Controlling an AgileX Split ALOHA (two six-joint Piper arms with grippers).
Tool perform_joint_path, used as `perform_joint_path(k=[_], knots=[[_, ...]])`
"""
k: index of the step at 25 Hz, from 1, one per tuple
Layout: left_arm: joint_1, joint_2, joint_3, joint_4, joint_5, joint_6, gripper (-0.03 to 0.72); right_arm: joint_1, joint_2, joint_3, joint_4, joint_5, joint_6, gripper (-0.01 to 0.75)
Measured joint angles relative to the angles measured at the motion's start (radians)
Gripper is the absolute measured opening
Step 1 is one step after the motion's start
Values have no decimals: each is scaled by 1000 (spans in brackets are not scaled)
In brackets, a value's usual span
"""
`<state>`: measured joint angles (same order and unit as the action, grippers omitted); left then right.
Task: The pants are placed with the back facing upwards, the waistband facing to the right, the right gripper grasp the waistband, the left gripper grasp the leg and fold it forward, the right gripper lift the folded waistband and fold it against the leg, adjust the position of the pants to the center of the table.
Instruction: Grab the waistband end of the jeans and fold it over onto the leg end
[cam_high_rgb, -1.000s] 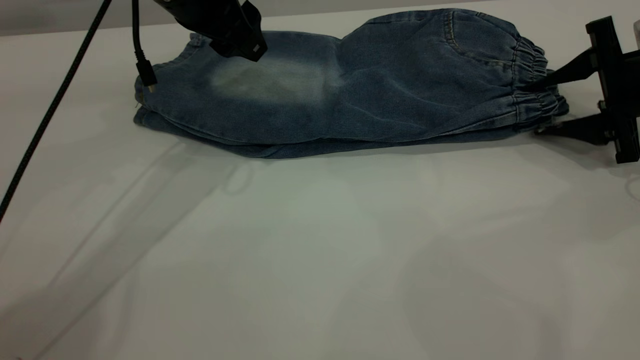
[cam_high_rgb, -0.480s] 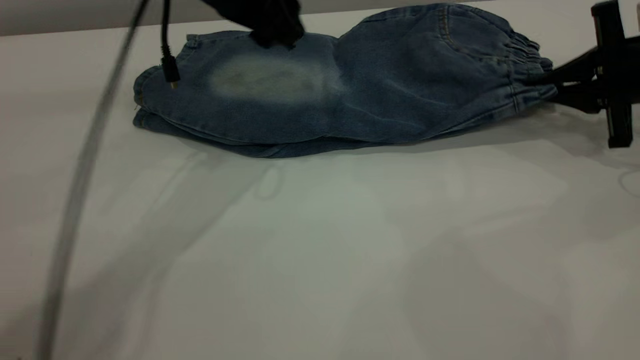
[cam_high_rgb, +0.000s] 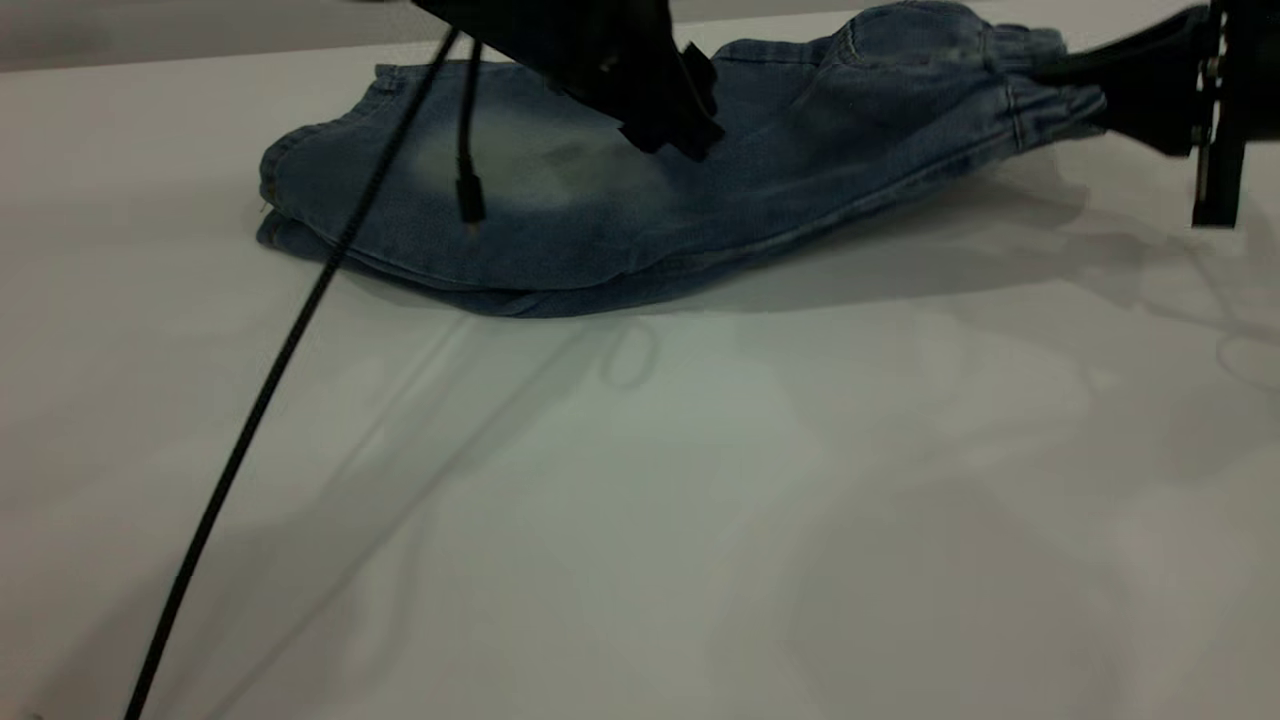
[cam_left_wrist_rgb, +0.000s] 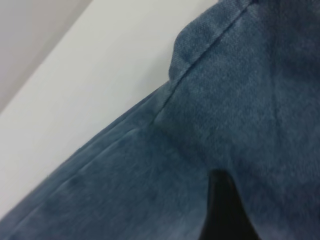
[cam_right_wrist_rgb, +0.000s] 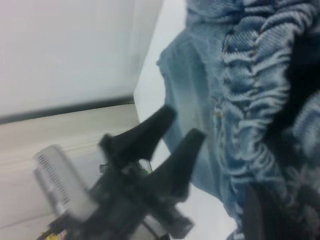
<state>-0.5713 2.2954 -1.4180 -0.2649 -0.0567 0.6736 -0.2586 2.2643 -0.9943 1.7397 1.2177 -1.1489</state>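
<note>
- The pants (cam_high_rgb: 600, 215) are lying folded lengthwise on the white worktop (cam_high_rgb: 700, 520), long axis running left to right.
- The waistband (cam_high_rgb: 1040, 85) is sitting at the right end, raised clear of the worktop; the leg hems are resting flat at the left end.
- The right hand (cam_high_rgb: 1095, 75) is clamping the waistband, fingers closed on the gathered elastic.
- The left hand (cam_high_rgb: 665, 125) is hovering over mid-length denim near the faded patch; in the right wrist view its fingers (cam_right_wrist_rgb: 175, 165) are standing apart, holding nothing.
- Judgement: the right hand is nearer the waistband; the fold is calling for leftward travel along the long axis, toward the hems.
</note>
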Motion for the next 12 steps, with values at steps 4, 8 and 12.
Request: perform_joint_path(k=[4,8,12], knots=[[-17,52,-39,1,7,-70,367,0,-80,0,0,1,-7,33],[-54,80,-66,3,57,-105,362,12,-160,0,2,4,3,33],[-107,95,-95,2,69,-123,362,46,-212,1,4,4,22,33]])
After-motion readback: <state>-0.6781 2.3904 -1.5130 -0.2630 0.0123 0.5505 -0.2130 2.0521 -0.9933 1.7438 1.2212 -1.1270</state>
